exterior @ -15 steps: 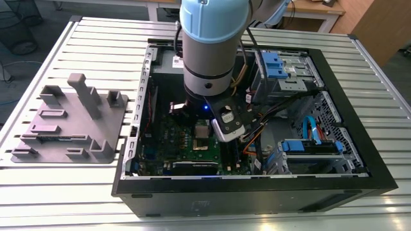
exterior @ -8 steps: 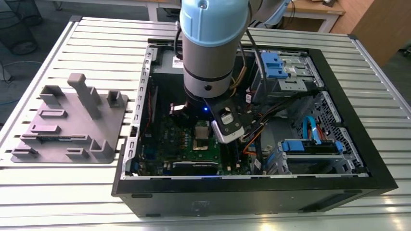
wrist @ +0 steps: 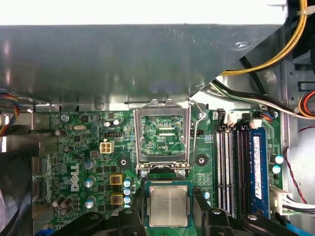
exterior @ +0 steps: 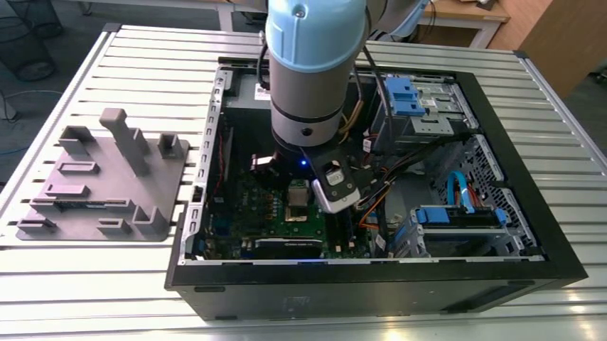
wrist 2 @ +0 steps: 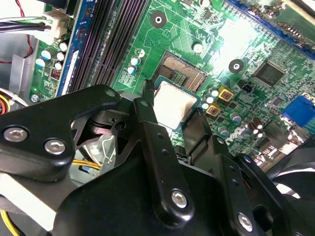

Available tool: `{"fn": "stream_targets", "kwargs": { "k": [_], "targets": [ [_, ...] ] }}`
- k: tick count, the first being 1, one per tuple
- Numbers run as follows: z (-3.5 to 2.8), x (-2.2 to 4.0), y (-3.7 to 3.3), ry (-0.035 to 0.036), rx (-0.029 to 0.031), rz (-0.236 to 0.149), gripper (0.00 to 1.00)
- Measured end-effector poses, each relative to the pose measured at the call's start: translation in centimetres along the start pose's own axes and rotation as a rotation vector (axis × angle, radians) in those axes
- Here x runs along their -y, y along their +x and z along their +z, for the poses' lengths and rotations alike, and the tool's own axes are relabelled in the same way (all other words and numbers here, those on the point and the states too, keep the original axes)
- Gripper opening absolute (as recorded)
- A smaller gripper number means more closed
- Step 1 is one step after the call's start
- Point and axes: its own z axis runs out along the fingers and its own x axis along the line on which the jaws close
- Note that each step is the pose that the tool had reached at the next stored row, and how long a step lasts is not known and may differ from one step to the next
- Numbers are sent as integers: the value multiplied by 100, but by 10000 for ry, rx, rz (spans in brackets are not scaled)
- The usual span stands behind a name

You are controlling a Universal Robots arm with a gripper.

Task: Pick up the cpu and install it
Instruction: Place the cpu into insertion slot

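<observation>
The cpu (wrist: 169, 205), a small square chip with a silvery lid on a green base, sits between my gripper's (wrist: 169, 209) two black fingers (wrist: 202, 209), which press on its opposite edges. In the second wrist view the cpu (wrist 2: 173, 104) hangs tilted just over the open socket (wrist 2: 184, 69), whose gold contacts show beyond it; the gripper (wrist 2: 172, 109) is shut on it. The socket's metal frame (wrist: 162, 135) stands flipped up. In the exterior view my arm (exterior: 303, 71) reaches down into the open computer case (exterior: 379, 284) over the motherboard.
Black memory slots (wrist: 231, 167) and a blue slot (wrist: 256, 167) run beside the socket. A grey metal housing (wrist: 123, 59) and yellow cables (wrist: 275, 54) lie beyond it. A grey fixture plate (exterior: 104, 177) rests on the table at the exterior view's left.
</observation>
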Motion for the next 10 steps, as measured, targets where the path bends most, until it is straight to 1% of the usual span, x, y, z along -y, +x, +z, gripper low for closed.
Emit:
{"fn": "stream_targets", "kwargs": {
  "k": [10],
  "targets": [
    [54,7,3,1,-1,0,47]
  ]
}}
